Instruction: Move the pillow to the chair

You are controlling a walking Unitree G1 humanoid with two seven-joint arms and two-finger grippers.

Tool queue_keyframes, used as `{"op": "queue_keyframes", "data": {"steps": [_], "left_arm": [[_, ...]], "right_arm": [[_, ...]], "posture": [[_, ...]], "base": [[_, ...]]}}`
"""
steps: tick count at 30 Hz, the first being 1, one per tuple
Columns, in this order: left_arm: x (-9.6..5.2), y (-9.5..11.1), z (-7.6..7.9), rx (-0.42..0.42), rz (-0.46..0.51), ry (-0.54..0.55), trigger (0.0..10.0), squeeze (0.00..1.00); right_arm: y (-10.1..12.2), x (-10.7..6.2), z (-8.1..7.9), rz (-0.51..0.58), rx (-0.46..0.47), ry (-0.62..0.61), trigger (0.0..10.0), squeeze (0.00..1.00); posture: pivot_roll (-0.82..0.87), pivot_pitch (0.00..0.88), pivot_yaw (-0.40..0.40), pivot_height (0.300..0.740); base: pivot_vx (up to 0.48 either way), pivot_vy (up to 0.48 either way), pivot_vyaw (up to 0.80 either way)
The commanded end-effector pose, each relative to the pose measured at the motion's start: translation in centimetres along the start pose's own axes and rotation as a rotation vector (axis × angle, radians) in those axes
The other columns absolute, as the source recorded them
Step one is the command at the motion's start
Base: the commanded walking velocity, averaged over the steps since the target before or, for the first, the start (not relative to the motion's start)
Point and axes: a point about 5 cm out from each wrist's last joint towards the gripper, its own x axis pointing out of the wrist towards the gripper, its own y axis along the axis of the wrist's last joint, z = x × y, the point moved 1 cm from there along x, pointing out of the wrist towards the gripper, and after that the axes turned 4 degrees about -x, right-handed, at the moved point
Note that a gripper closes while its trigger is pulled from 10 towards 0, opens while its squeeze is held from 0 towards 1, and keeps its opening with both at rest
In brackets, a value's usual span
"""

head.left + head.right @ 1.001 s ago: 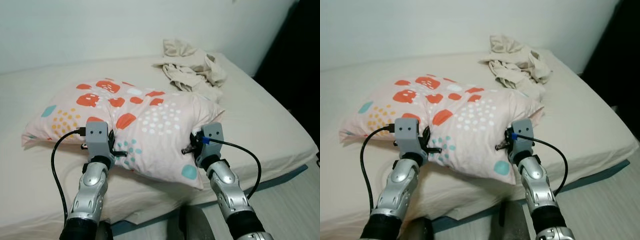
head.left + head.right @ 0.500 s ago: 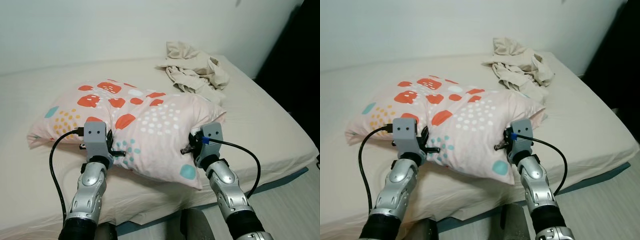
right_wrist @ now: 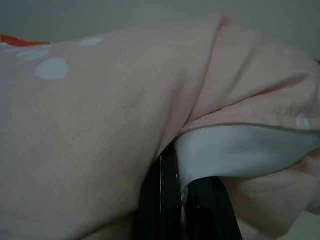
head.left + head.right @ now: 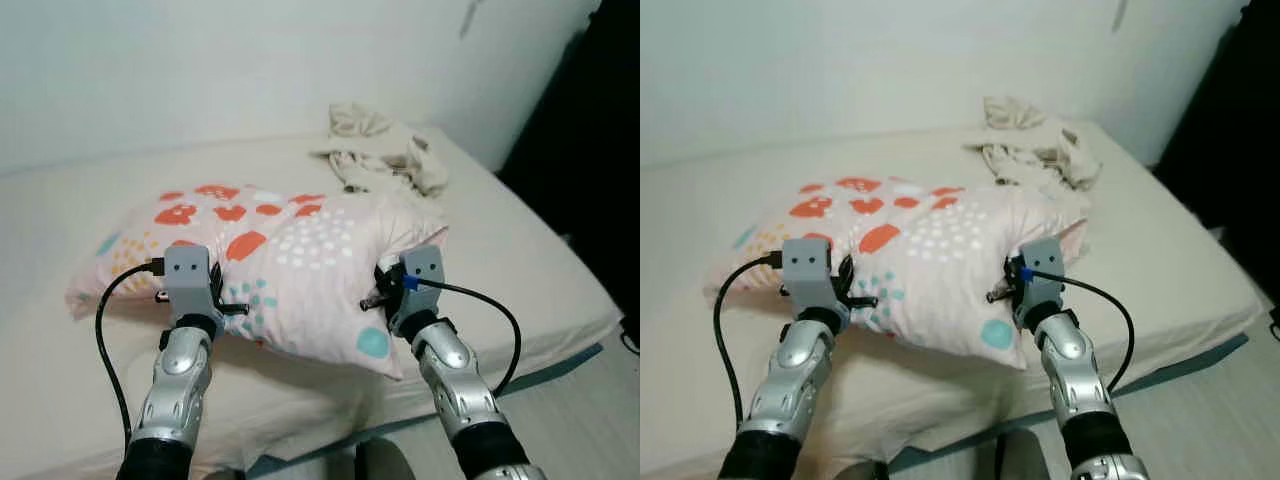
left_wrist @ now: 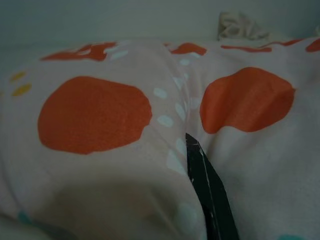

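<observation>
The pillow (image 4: 300, 262) is caught at its near edge on the bed (image 4: 520, 240), the left gripper (image 4: 222, 300) and right gripper (image 4: 378, 290) each with fingers closed on a fold of its cover, so this looks like the lift-off step. Next it must be raised clear and carried away to the chair. Since a second ago its near edge has lifted slightly, while the crumpled sheet (image 4: 385, 150) lies as before.

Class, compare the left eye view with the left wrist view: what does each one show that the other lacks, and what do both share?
The left eye view alone shows the bed, both silver arms, and the left gripper and right gripper gripping the pillow. The left wrist view alone shows, close up, one black finger buried in a fold of fabric. Both share the pillow's orange blotches and the crumpled cloth behind.
</observation>
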Motion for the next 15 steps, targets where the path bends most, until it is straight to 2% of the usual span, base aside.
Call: {"op": "queue_keyframes", "data": {"steps": [1,8,15], "left_arm": [[-0.01,0.48,-0.21,0.004,0.031,0.007,10.0,0.0],[-0.19,0.51,-0.29,0.003,0.035,0.013,10.0,0.0],[-0.09,0.56,-0.6,0.006,0.034,0.02,10.0,0.0]], "right_arm": [[0.98,0.2,-0.32,0.053,-0.007,0.017,10.0,0.0],[1.03,0.11,-0.4,0.057,-0.005,0.022,10.0,0.0],[1.09,0.23,-0.53,0.06,0.001,0.022,10.0,0.0]], "posture": [[-0.01,0.11,-0.034,0.709],[0.0,0.11,-0.035,0.739],[0.0,0.111,-0.033,0.74]], "base": [[0.0,0.0,0.0],[0.0,0.0,0.0],[0.0,0.0,0.0]]}}
